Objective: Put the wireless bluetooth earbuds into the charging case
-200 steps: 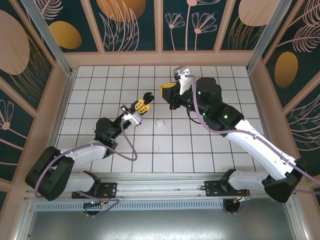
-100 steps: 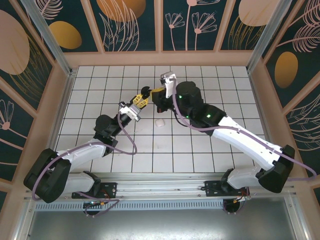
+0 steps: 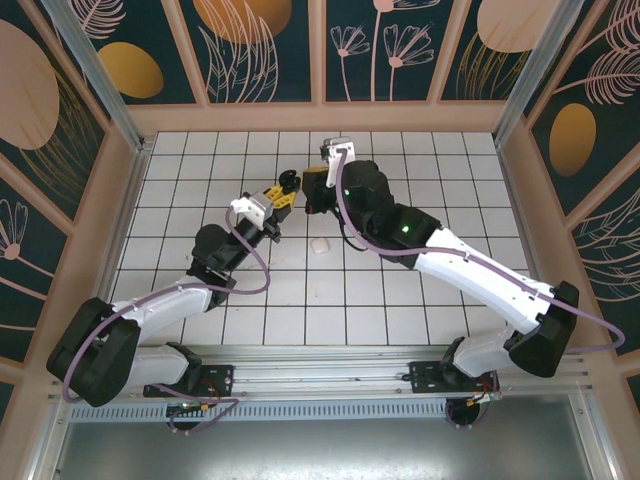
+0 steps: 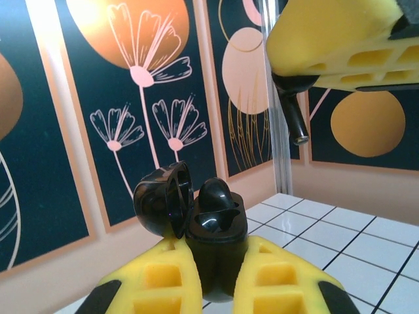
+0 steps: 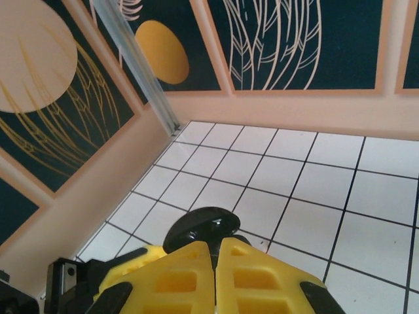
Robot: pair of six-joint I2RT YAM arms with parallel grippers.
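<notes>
both tools closed, black case and black earbud held over the tiles

the left tool [image 3: 284, 192] is clamped on a glossy black plastic charging case [image 4: 211, 229]. in the left wrist view its yellow ribbed fingers [image 4: 163, 281] press the case's lower body from both sides. the case stands upright with its round lid [image 4: 162, 196] swung open to the left.

the right tool [image 3: 314, 186] is closed as well; in the right wrist view its fingertips meet with no gap. at the top right of the left wrist view, a black stemmed earbud [image 4: 292, 108] hangs from the underside of that tool, pinched at its head, with its stem pointing down. the earbud sits above and to the right of the open case, apart from it.

just past the right tool's fingertips in its own view is a glossy black rounded shape [image 5: 201, 227]; i cannot tell whether it is the case or the earbud.

in the top view the two tools' tips are close together over the far middle of the white tiled worktop [image 3: 450, 180]. a small white rounded piece [image 3: 319, 245] lies on the tiles near them, toward the arm bases, too small to identify. dark wall panels painted with pale flowers [image 4: 144, 98] stand around the worktop.
</notes>
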